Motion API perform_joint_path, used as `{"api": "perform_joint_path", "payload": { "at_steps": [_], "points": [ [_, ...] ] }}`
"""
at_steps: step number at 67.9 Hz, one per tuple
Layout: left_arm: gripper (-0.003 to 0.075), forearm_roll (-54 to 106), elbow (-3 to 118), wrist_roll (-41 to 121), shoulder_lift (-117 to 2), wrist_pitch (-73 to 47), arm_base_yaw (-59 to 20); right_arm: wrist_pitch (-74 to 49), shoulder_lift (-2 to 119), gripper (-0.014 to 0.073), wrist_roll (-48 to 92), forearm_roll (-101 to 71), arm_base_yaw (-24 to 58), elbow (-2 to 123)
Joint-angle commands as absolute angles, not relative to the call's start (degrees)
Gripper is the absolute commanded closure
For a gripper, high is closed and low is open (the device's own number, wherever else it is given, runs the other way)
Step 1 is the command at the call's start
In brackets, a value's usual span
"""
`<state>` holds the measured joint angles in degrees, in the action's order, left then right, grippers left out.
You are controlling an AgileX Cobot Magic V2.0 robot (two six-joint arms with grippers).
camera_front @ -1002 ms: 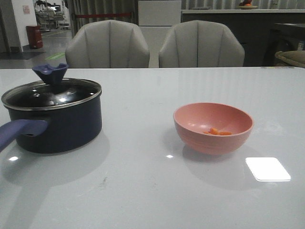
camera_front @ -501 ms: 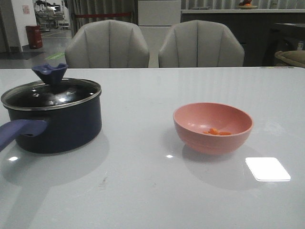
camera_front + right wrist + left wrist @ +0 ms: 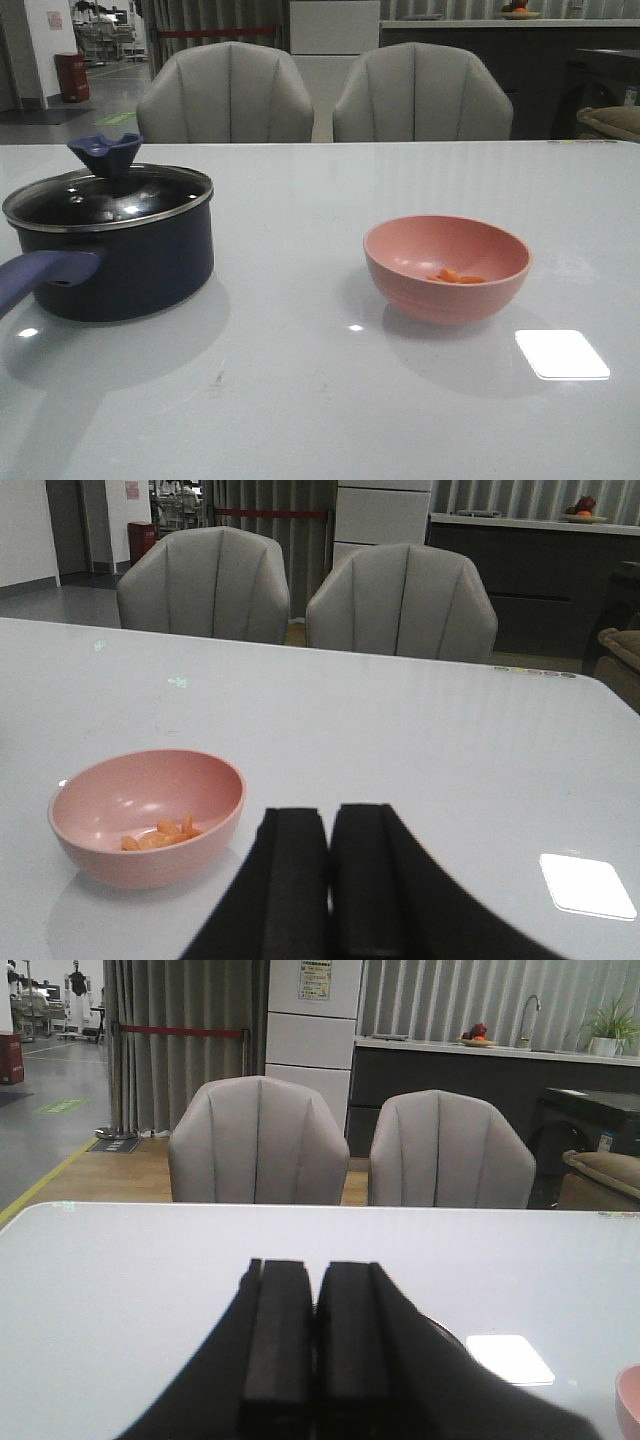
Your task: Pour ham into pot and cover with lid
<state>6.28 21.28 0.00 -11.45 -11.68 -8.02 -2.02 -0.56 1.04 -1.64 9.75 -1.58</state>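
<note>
Several small orange-pink ham pieces (image 3: 455, 276) lie inside the smooth salmon-pink round bowl (image 3: 447, 267), right of centre on the glossy white tabletop (image 3: 300, 380). Near the left edge, the dark navy round pot (image 3: 120, 262) carries its metal-rimmed glass lid (image 3: 108, 196). Left gripper (image 3: 316, 1360) and right gripper (image 3: 328, 890): black pads pressed together, empty.

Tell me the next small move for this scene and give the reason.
Probably send the left hand to the blue knob and lift the lid off first. The lid sits closed on the pot, while the ham lies in the pink bowl, so nothing can be poured yet. Both hands are shut and empty.
</note>
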Motion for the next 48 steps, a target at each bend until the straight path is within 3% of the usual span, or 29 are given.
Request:
{"api": "perform_joint_path", "payload": {
  "at_steps": [1, 12, 26, 32, 48],
  "points": [
    [0.0608, 6.81, 23.41, -0.78, -12.55, -7.85, -8.41, 3.07, -1.73, 0.0433, 1.09, -1.15, 9.43, -1.26],
    [0.0552, 6.81, 23.41, -0.78, -12.79, -9.27, -8.41, 3.07, -1.73, 0.0433, 1.09, -1.15, 9.43, -1.26],
    [0.0205, 5.28, 24.19, -0.78, -15.57, -12.45, -8.41, 3.07, -1.73, 0.0433, 1.09, -1.15, 9.43, -1.26],
    [0.0099, 5.28, 24.33, -0.78, -17.49, -12.45, -8.41, 3.07, -1.73, 0.0433, 1.09, -1.15, 9.43, -1.26],
    [0.0078, 5.28, 32.63, -0.78, -29.03, -22.82, -8.41, 3.07, -1.73, 0.0433, 1.09, -1.15, 9.43, -1.26]
  ]
}}
